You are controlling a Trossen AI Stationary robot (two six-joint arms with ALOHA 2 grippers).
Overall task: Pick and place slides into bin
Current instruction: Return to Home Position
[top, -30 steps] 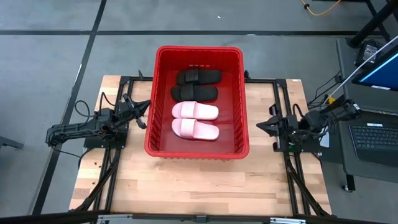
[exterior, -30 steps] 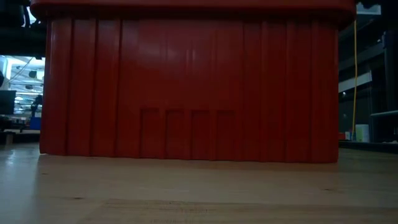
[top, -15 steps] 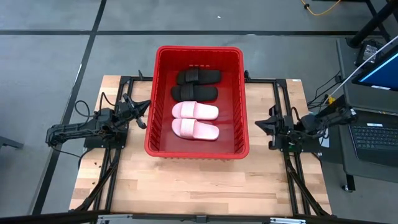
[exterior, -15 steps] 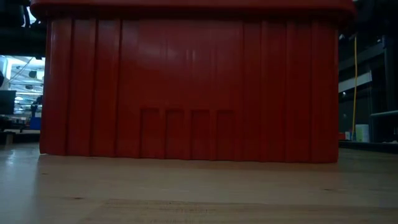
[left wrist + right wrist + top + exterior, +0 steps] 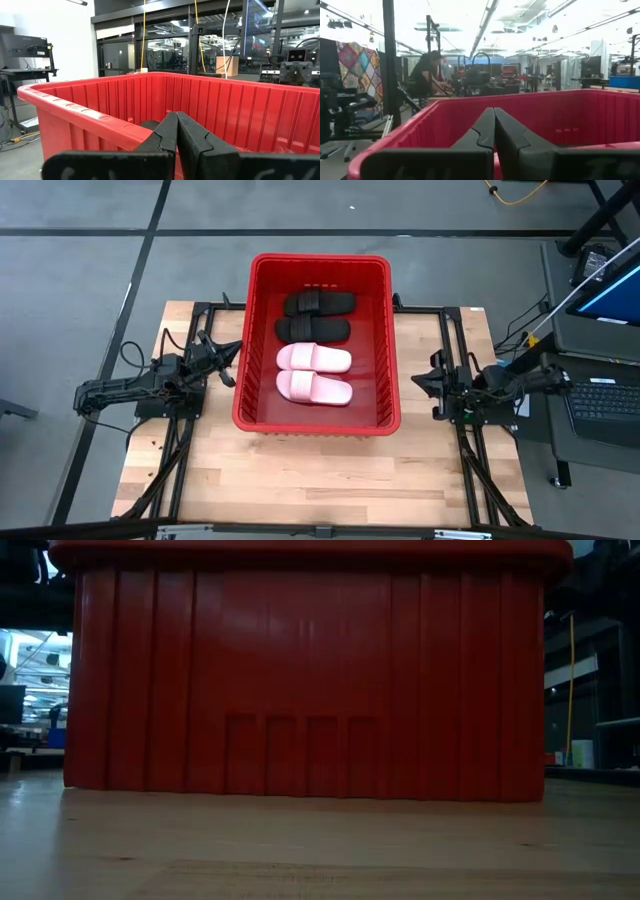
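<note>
The red bin (image 5: 252, 340) stands on the wooden table, filling the low view (image 5: 300, 670). Inside lie two black slides (image 5: 318, 304) (image 5: 312, 329) toward the far end and two pale pink slides (image 5: 314, 358) (image 5: 314, 388) nearer, side by side on the bin's floor. My left gripper (image 5: 234, 352) rests shut at the bin's left wall, also in the left wrist view (image 5: 176, 131). My right gripper (image 5: 418, 380) rests shut at the bin's right wall, also in the right wrist view (image 5: 494, 127). Both are empty.
A laptop (image 5: 600, 395) and cables sit off the table's right edge. A person (image 5: 425, 75) stands in the room beyond. Bare wood (image 5: 320, 470) lies between the bin and the table's near edge.
The right arm's rear links have folded down and settled a little toward the table's right edge; its gripper stays by the bin's right wall. Nothing else has moved.
</note>
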